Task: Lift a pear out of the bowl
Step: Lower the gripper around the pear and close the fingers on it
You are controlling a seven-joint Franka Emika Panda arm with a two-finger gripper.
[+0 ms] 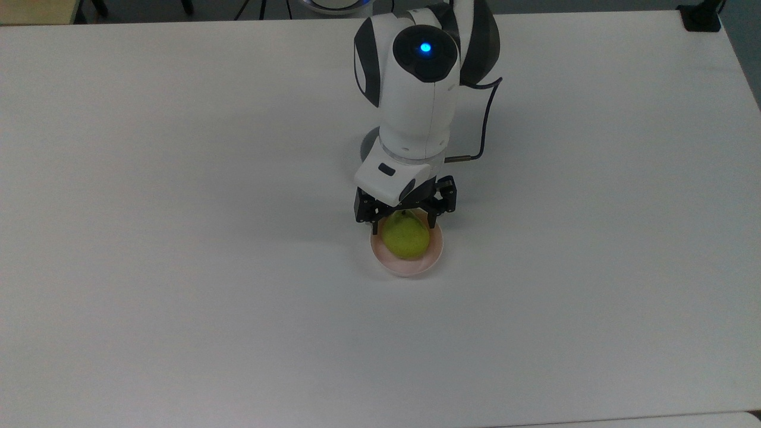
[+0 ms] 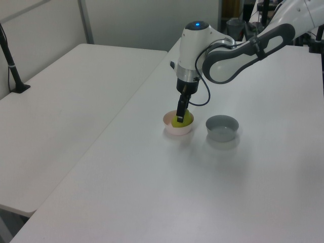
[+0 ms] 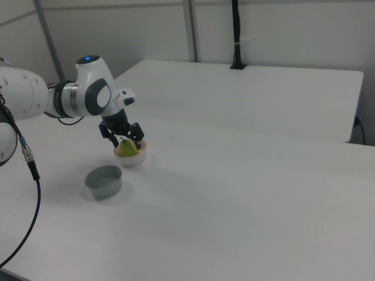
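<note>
The small yellow-green speckled pear (image 1: 406,236) was seen lying inside the shallow round pale pink bowl (image 1: 436,252), its narrow stem end turned towards the arm, so the pick-up itself was judged not yet done. The approach, however, appeared nearly complete: the black two-finger gripper (image 1: 404,224) was placed directly over the stem end of the pear, low above the bowl's rim.

The fingers (image 1: 375,224) were spread wide, one on each side of the pear's upper part, and nothing was held between them. Whether either finger touched the fruit's skin could not be told. What was left was judged to be a short further descent, a closing on the pear, and a lift clear of the bowl.

A deeper straight-sided grey bowl (image 2: 222,127) stood just beside the pink bowl, apart from it.
</note>
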